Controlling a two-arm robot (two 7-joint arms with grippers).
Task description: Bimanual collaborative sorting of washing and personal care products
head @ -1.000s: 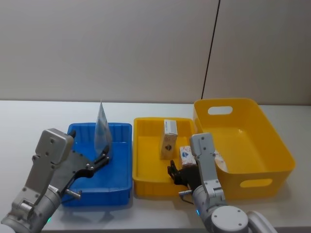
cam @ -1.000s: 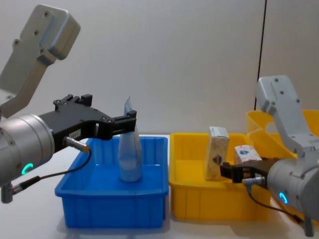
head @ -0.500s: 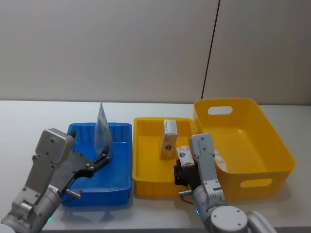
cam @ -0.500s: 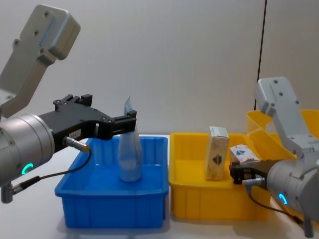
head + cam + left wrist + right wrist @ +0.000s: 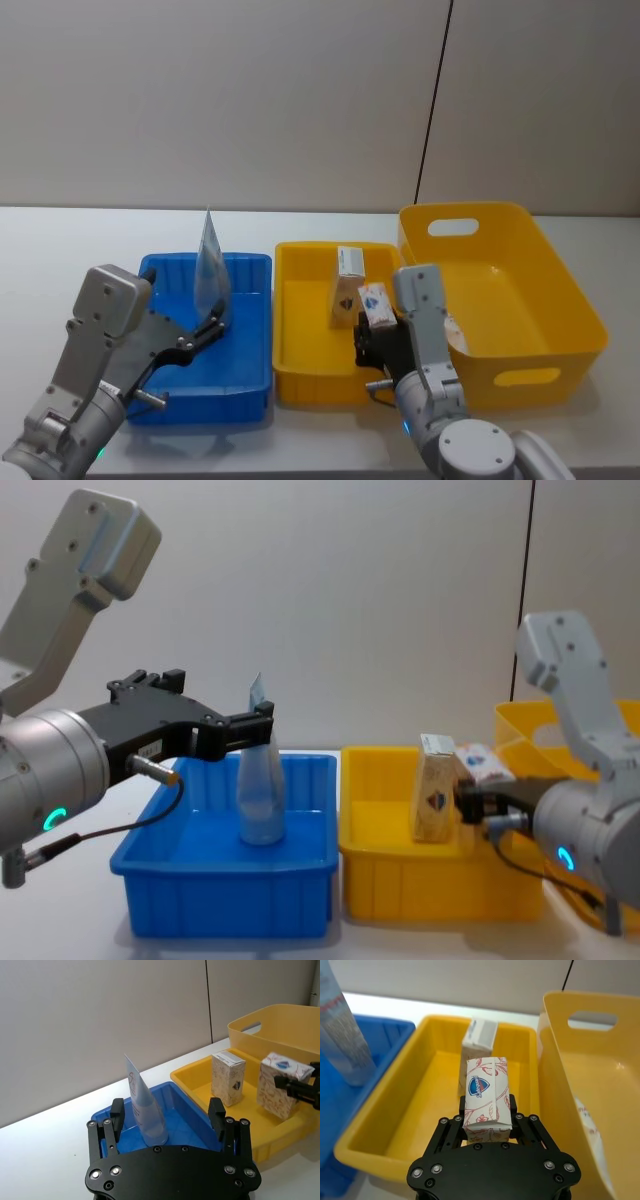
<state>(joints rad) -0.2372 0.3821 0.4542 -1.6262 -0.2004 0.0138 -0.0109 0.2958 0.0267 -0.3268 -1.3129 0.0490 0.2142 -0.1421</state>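
We hold a small cream cardboard box with a red floral print and a blue-red emblem [image 5: 485,1098] clamped in our right gripper [image 5: 486,1125], carried above the small yellow plastic tray [image 5: 300,375] at the centre of the head view. A second, upright cream box of the same kind [image 5: 346,286] stands in that tray just beyond and beside the held one, close enough in the chest view that their edges overlap. To set the box down well, we judge it best to carry it up and right into the large yellow basket, keep it level, and open only once it rests, so it neither tips nor knocks its neighbour.

Our left gripper [image 5: 167,1117] sits at the lower left of the head view, fingers spread wide and holding nothing, facing the pale blue-and-white stand-up plastic pouch with a pointed top [image 5: 210,265] that stands upright inside the blue plastic bin [image 5: 245,385]. The pouch is between and beyond the fingertips; we see no contact.

The large yellow plastic basket with handle cut-outs [image 5: 560,300] lies at the right, its near wall just beside our right gripper, so a sideways swing could catch it. Something pale lies inside it against that wall; we cannot tell what it is.
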